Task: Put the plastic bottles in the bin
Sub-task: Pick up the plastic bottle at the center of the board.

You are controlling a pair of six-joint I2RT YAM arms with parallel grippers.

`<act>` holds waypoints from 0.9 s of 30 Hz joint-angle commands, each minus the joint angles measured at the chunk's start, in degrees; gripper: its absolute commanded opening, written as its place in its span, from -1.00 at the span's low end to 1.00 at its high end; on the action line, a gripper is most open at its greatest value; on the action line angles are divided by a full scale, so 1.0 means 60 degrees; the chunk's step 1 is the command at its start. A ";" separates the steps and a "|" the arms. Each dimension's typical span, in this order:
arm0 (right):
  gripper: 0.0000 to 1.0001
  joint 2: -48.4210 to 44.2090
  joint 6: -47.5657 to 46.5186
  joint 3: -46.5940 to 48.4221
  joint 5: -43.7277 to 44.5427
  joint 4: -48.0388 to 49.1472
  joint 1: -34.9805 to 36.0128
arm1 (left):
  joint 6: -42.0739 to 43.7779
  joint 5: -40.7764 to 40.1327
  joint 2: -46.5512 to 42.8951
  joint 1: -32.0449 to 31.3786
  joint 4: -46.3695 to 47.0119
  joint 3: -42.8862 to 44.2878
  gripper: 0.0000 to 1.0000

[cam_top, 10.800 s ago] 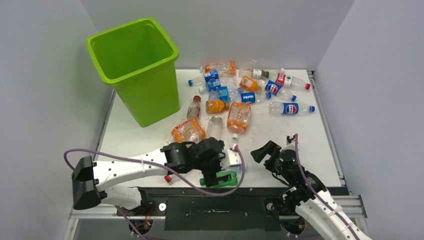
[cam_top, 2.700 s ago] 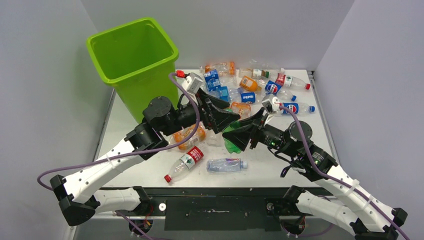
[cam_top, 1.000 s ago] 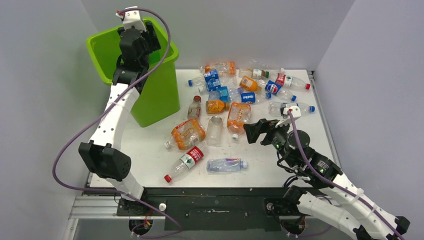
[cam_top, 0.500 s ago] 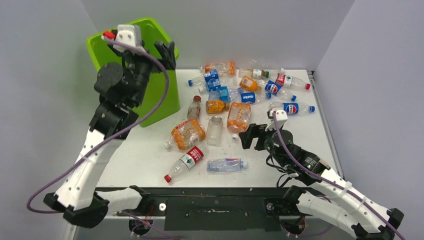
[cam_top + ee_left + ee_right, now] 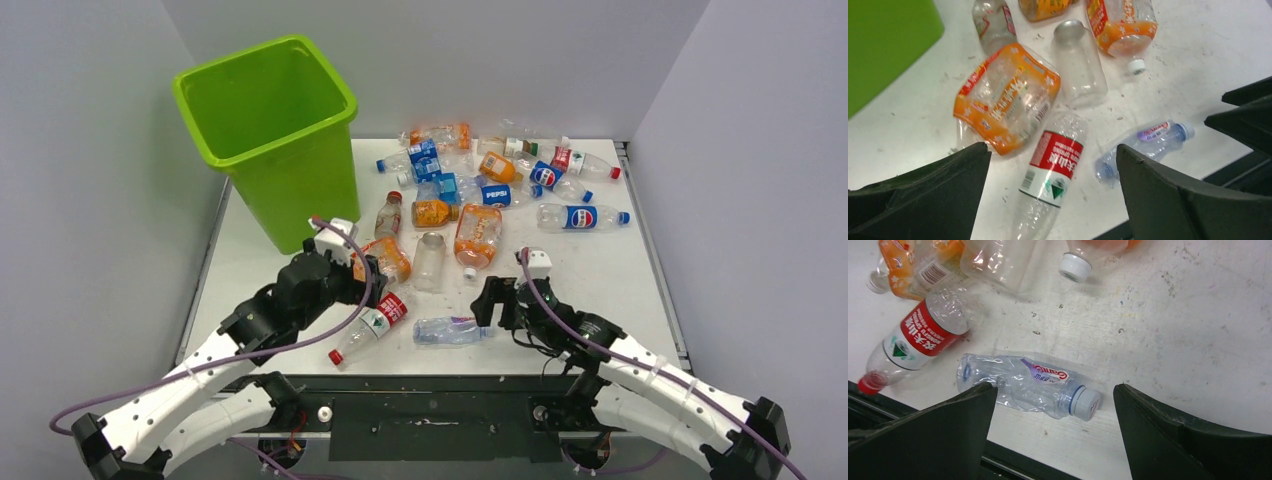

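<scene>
Left gripper [image 5: 1050, 150], spread wide and empty, hangs over the red-label bottle [image 5: 1055, 162], right gripper [image 5: 1054, 386] likewise over the clear bottle [image 5: 1033, 385] at its 3 o'clock; bin [image 5: 300, 190] at the table's [image 5: 600, 270] 10 o'clock.

Bright, even overhead light fills all three views. The scuffed white tabletop [image 5: 610, 280] shows only faint soft shadows beneath the clear crumpled plastic bottles [image 5: 1028, 382]. The top view is sharp; the left wrist view is slightly soft, the tall lime-green plastic bin [image 5: 883, 45] at its upper left a flat blur
</scene>
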 commanded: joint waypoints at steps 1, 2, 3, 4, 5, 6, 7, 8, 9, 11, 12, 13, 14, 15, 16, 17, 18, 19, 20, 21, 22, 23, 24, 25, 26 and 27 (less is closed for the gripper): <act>0.79 -0.1351 0.2544 -0.0977 0.0213 0.0597 -0.0037 | -0.1383 0.1075 -0.1719 0.0032 0.1191 -0.0881 0.92; 0.79 -0.1628 0.3124 -0.1314 0.0223 0.0701 -0.0042 | -0.1389 0.1274 -0.1879 0.0031 0.1374 -0.1085 0.92; 0.79 -0.1868 0.3656 -0.1642 0.0189 0.0828 -0.0044 | -0.1401 0.1401 -0.2007 0.0029 0.1497 -0.1266 0.92; 0.79 -0.2084 0.4135 -0.1974 0.0116 0.1014 -0.0030 | -0.1453 0.1470 -0.2101 0.0030 0.1633 -0.1440 0.92; 0.79 -0.2271 0.4639 -0.2303 0.0073 0.1139 -0.0022 | -0.1571 0.1486 -0.2179 0.0021 0.1762 -0.1594 0.92; 0.79 -0.2419 0.5089 -0.2599 0.0019 0.1302 -0.0010 | -0.1681 0.1519 -0.2244 0.0020 0.1923 -0.1767 0.92; 0.79 -0.2556 0.5458 -0.2901 -0.0008 0.1450 0.0006 | -0.1761 0.1609 -0.2301 0.0020 0.2095 -0.1913 0.92; 0.79 -0.2637 0.5783 -0.3116 0.0031 0.1505 0.0027 | -0.1844 0.1642 -0.2325 0.0028 0.2243 -0.2060 0.92; 0.79 -0.2696 0.6001 -0.3264 0.0088 0.1545 0.0025 | -0.1920 0.1700 -0.2366 0.0023 0.2400 -0.2188 0.92; 0.79 -0.2654 0.6275 -0.3458 0.0207 0.1783 0.0024 | -0.2022 0.1785 -0.2341 0.0028 0.2609 -0.2394 0.92; 0.79 -0.2591 0.6363 -0.3525 0.0233 0.1988 0.0032 | -0.2074 0.1798 -0.2306 0.0021 0.2649 -0.2455 0.92; 0.79 -0.2460 0.6422 -0.3573 0.0260 0.2221 0.0038 | -0.2123 0.1824 -0.2263 0.0020 0.2695 -0.2501 0.92; 0.79 -0.2283 0.6474 -0.3594 0.0302 0.2380 0.0032 | -0.2155 0.1880 -0.2212 0.0020 0.2724 -0.2536 0.92; 0.79 -0.2072 0.6497 -0.3610 0.0366 0.2548 0.0035 | -0.2205 0.1902 -0.2175 0.0020 0.2733 -0.2564 0.92; 0.79 -0.1850 0.6509 -0.3617 0.0411 0.2723 0.0030 | -0.2260 0.1901 -0.2142 0.0029 0.2742 -0.2595 0.92; 0.79 -0.1637 0.6520 -0.3659 0.0447 0.3010 0.0036 | -0.2308 0.1919 -0.2122 0.0015 0.2772 -0.2621 0.92; 0.79 -0.1435 0.6551 -0.3726 0.0466 0.3262 0.0041 | -0.2356 0.1949 -0.2118 0.0010 0.2809 -0.2663 0.93; 0.79 -0.1270 0.6595 -0.3804 0.0495 0.3501 0.0030 | -0.2399 0.1980 -0.2124 0.0006 0.2852 -0.2710 0.92; 0.80 -0.1134 0.6674 -0.3876 0.0524 0.3708 0.0032 | -0.2431 0.2015 -0.2131 0.0006 0.2885 -0.2751 0.92; 0.81 -0.1026 0.6735 -0.3960 0.0568 0.3919 0.0035 | -0.2464 0.2028 -0.2142 0.0013 0.2900 -0.2787 0.93; 0.83 -0.0946 0.6786 -0.4038 0.0613 0.4163 0.0033 | -0.2478 0.2037 -0.2146 0.0014 0.2896 -0.2801 0.92; 0.85 -0.0882 0.6846 -0.4095 0.0670 0.4265 0.0040 | -0.2492 0.2037 -0.2146 0.0008 0.2885 -0.2822 0.92; 0.87 -0.0833 0.6888 -0.4152 0.0705 0.4360 0.0027 | -0.2499 0.2027 -0.2159 0.0013 0.2863 -0.2823 0.92; 0.90 -0.0809 0.6913 -0.4201 0.0750 0.4436 0.0034 | -0.2513 0.2030 -0.2161 0.0007 0.2846 -0.2823 0.92; 0.93 -0.0824 0.6929 -0.4262 0.0772 0.4528 0.0030 | -0.2531 0.2030 -0.2161 0.0006 0.2838 -0.2836 0.92; 0.95 -0.0838 0.6968 -0.4350 0.0789 0.4659 0.0022 | -0.2554 0.2030 -0.2161 0.0006 0.2846 -0.2851 0.92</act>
